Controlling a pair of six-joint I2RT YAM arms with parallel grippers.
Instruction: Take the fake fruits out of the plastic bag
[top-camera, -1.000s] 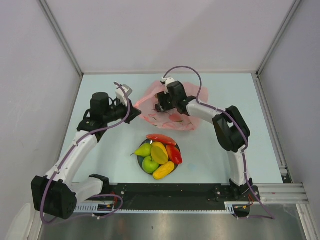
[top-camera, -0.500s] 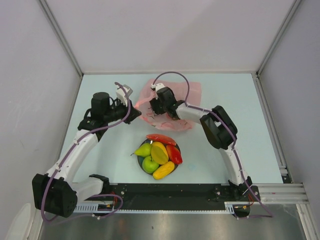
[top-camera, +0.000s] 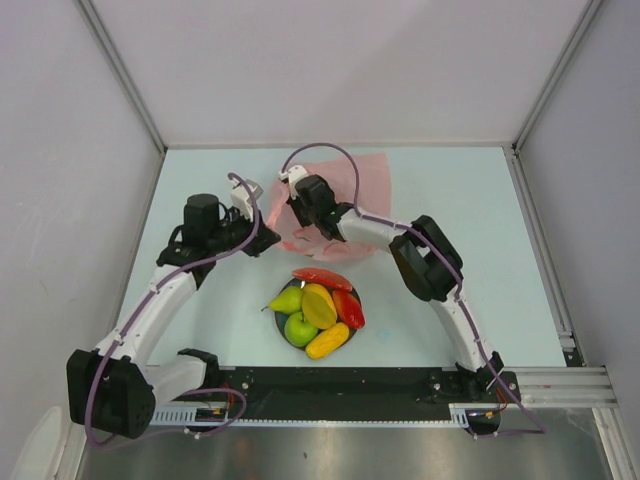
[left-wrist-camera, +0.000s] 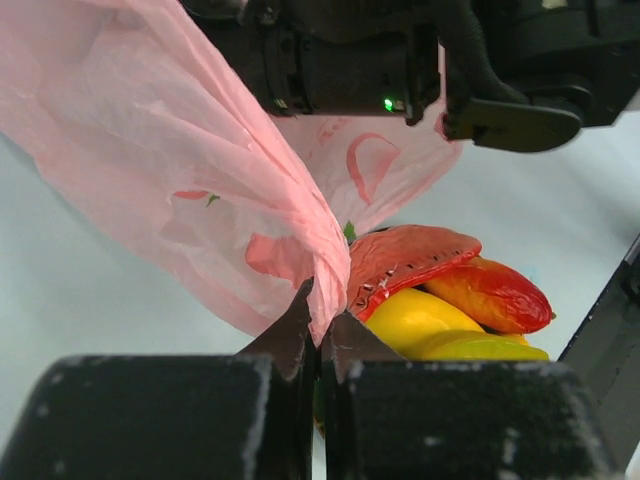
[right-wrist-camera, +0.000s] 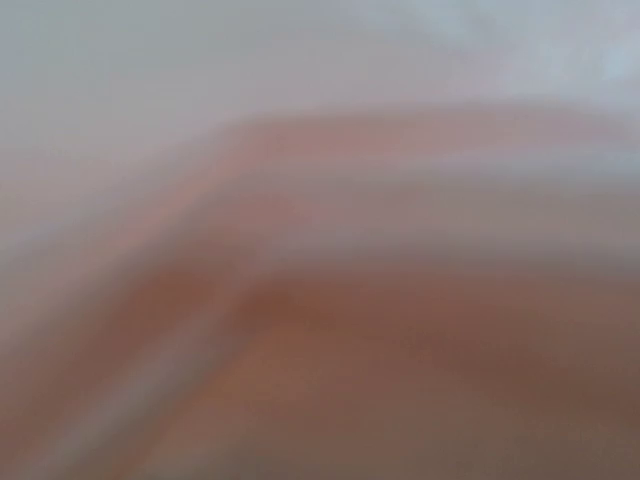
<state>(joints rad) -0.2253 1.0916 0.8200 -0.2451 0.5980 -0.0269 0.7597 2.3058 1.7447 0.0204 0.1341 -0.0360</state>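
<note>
The pink plastic bag (top-camera: 368, 185) lies at the far middle of the table (top-camera: 470, 250), with the fake fruits (top-camera: 318, 305) heaped nearer our bases. Our left gripper (left-wrist-camera: 320, 320) pinches the bag's edge tight. Our right gripper (top-camera: 305, 222) is closed, seemingly buried in the bag — we cannot tell what it holds, as its own view is a pink blur.

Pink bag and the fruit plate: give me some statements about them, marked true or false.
The left gripper pinches a fold of the pink bag. True.
The plate is empty. False: fake fruits are piled on it.
The watermelon slice lies on the plate's side toward the bag. True.
The bag lies on the plate's near side. False: it lies beyond the plate, farther from the robot.
The right wrist view shows grapes sharply. False: only a pink blur.
</note>
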